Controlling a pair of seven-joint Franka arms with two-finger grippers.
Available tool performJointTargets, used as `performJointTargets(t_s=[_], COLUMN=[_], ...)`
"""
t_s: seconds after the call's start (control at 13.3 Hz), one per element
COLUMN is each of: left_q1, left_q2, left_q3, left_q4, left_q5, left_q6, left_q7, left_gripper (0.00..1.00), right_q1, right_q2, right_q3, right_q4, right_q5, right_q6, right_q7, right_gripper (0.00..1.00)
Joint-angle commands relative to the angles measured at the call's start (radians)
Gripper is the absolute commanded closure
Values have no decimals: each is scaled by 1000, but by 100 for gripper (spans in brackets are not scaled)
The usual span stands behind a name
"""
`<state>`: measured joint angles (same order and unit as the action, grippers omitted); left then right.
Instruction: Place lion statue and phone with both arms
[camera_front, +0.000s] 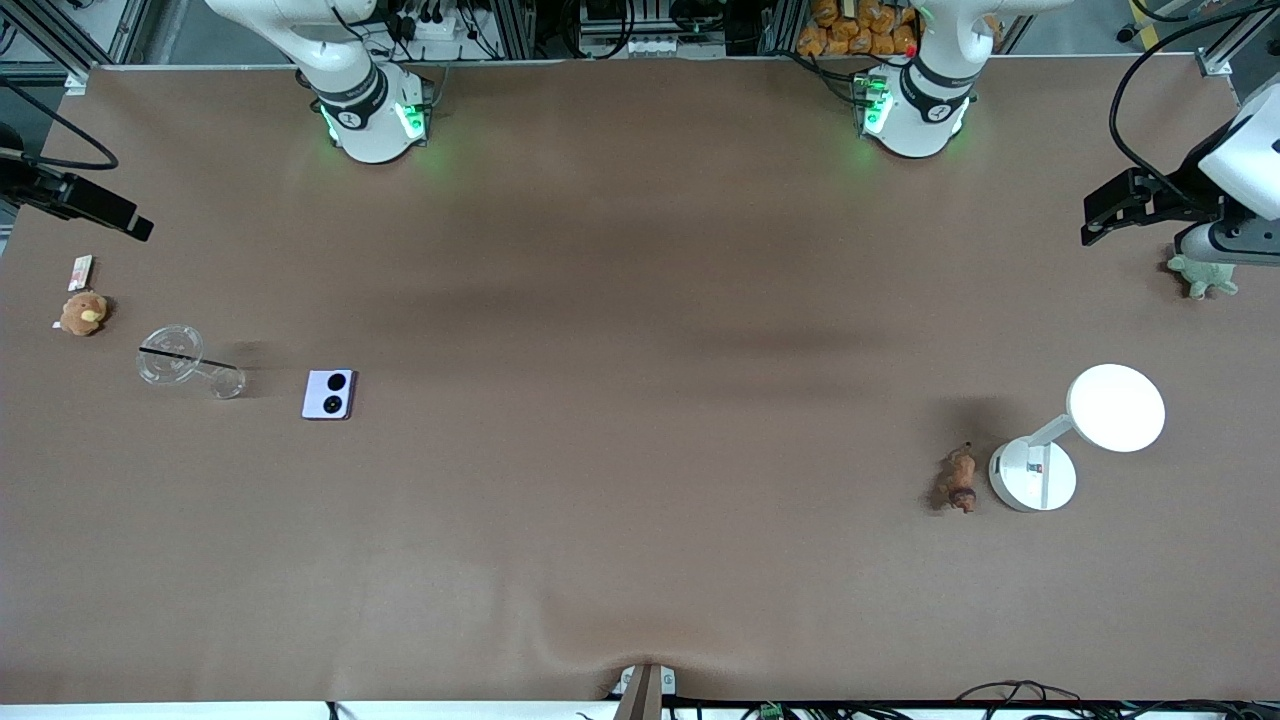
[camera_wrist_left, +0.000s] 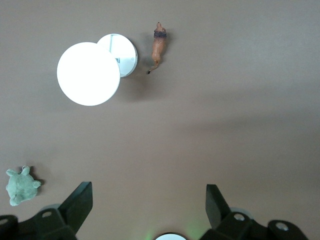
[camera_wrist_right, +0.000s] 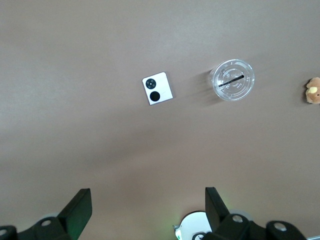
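Scanning from the right arm's end: right gripper (camera_wrist_right: 147, 210) hangs high over the worktop (camera_front: 640, 250) edge, above the spot by a small card (camera_front: 80, 270) and brown plush (camera_front: 83, 313). Its fingers (camera_wrist_right: 75, 207) are spread wide w/ nothing between them. A clear cup (camera_front: 185, 362) w/ a straw stands upright just beside those, toward the middle.

Phone (camera_front: 329, 394) lies flat on the worktop next to the cup, camera lenses up, nothing touching it, well apart from the right gripper.

Mid worktop is bare cloth.

Toward the left arm's end: lion (camera_front: 960, 478) rests on the worktop just beside the base of a lit lamp (camera_front: 1035, 472), apart from it by a sliver; can't tell if it stands or lies on its side. Green plush (camera_front: 1203, 275) sits farther from the front camera, near the edge. Left gripper (camera_wrist_left: 147, 205) hangs over the worktop by that plush, fingers (camera_wrist_left: 80, 202) also wide, holding nothing.

Progress, as a judgement: both task items are down on the worktop, neither one held, each at its own arm's end. No marked target shows, so can't tell if these are the wanted spots. The scene fits phone + lion waiting for pickup as well as both already set down w/ arms pulled clear.
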<state>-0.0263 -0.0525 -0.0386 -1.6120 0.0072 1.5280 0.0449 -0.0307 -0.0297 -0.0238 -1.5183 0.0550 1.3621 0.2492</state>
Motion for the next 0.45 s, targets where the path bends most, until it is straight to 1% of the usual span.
performJointTargets(t_s=[0.0,0.23,0.38], left_q1=[8,8,8], left_q2=[-12,-10,-9], left_q3=[-4,-4,-4], left_q4=[-8,-8,-6], left_q5=[-7,-6,-6], left_q6=[-5,-5,-5], left_q7=[-7,-7,-7], left_gripper=[0,0,0], right_q1=[11,11,11], right_q2=[-36,-36,-32], right_q3=[4,4,4], right_q4=[-39,-39,-37], right_q5=[-21,-21,-23], right_q6=[11,11,8], right_q7=[22,22,-19], right_gripper=[0,0,0])
